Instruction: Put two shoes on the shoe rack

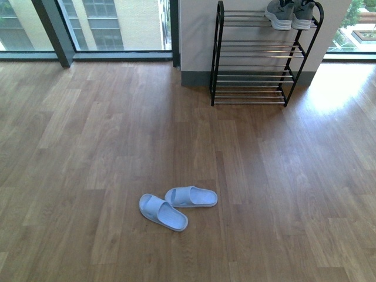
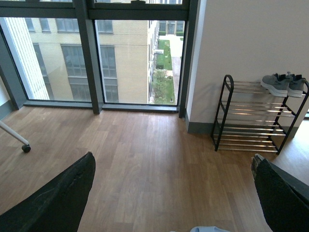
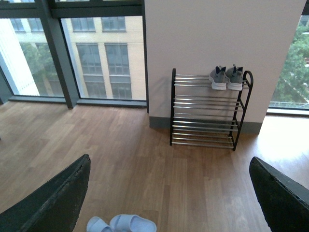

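Sneakers [image 1: 291, 13] sit side by side at the right end of the rack's [image 1: 216, 59] top tier, so that pair looks done. The slides [image 1: 191, 197] lie on the bare floor [image 1: 88, 147], well apart from the rack, untouched; I judge they are what's left. The left gripper [image 2: 173, 158] is spread wide and empty, and so is the right gripper [image 3: 170, 160], both high above the floor.

I see the pale blue slides [image 1: 191, 197] lying flat on the wood floor [image 1: 88, 147], close together at an angle, well apart from the black four-tier shoe rack [image 1: 258, 43]. The grey sneakers [image 1: 291, 13] sit side by side on its top tier, right end.
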{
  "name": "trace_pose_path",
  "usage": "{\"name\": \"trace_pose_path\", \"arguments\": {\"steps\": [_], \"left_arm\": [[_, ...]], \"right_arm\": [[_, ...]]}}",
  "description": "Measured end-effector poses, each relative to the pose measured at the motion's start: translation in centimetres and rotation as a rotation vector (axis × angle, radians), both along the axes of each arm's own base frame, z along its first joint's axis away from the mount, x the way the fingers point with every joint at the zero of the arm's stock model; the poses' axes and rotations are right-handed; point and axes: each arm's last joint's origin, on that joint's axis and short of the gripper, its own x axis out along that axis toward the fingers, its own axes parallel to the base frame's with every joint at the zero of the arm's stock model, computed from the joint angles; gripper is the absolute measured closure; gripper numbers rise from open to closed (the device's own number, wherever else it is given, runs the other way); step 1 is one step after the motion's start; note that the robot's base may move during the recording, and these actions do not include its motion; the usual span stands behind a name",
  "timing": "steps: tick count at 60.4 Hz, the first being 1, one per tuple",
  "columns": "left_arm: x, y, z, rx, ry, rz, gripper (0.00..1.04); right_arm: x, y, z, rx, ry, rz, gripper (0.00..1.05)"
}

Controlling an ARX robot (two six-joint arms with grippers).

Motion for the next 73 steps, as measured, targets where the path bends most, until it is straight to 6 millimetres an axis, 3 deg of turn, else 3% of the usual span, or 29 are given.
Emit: {"name": "trace_pose_path", "arguments": {"steps": [73], "left_arm": [[0.0,0.0,0.0,0.002,0.0,0.0,0.09]], "right_arm": [[0.0,-0.01,0.0,0.0,0.0,-0.003,0.09]]}}
